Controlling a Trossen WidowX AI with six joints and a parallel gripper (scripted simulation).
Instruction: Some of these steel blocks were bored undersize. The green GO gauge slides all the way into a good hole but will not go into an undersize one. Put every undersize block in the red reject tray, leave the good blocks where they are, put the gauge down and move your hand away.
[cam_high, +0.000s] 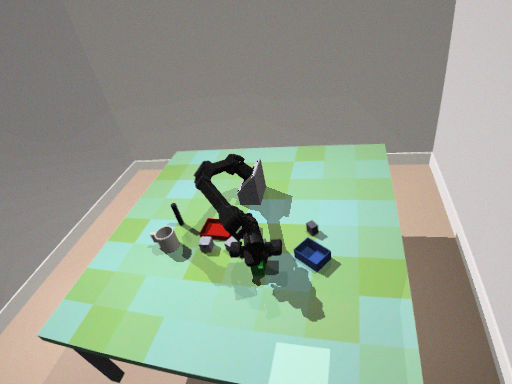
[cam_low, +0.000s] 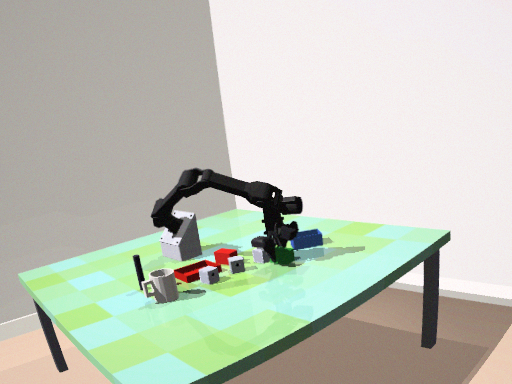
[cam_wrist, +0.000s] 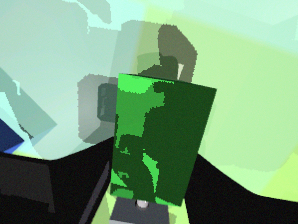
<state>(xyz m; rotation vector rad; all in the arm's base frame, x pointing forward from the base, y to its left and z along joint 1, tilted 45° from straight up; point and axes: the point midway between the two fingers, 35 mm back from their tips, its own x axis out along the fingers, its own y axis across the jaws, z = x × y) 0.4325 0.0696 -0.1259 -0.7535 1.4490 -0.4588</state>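
Showing the green gauge (cam_high: 259, 269) (cam_low: 285, 256) (cam_wrist: 165, 135) partly hidden by the gripper (cam_high: 257, 274) (cam_low: 279, 256) (cam_wrist: 152, 141) from above.
Cuts off the blue tray (cam_high: 303, 259) (cam_low: 306, 240) (cam_wrist: 7, 137) at the wrist view's left edge.

Looks like smooth, matt plastic on the green gauge (cam_high: 259, 269) (cam_low: 285, 256) (cam_wrist: 170, 135), with a shiny, metal-like pin (cam_wrist: 142, 203) beneath. Seems matt and smooth on the grey block (cam_high: 205, 244) (cam_low: 207, 275) nearest the mug (cam_high: 168, 241) (cam_low: 166, 287). Appears ceramic on that mug, at left; plastic-like on the red tray (cam_high: 203, 228) (cam_low: 186, 275). Shines faintly across the smooth tabletop (cam_high: 215, 310) (cam_low: 240, 325) (cam_wrist: 245, 120).
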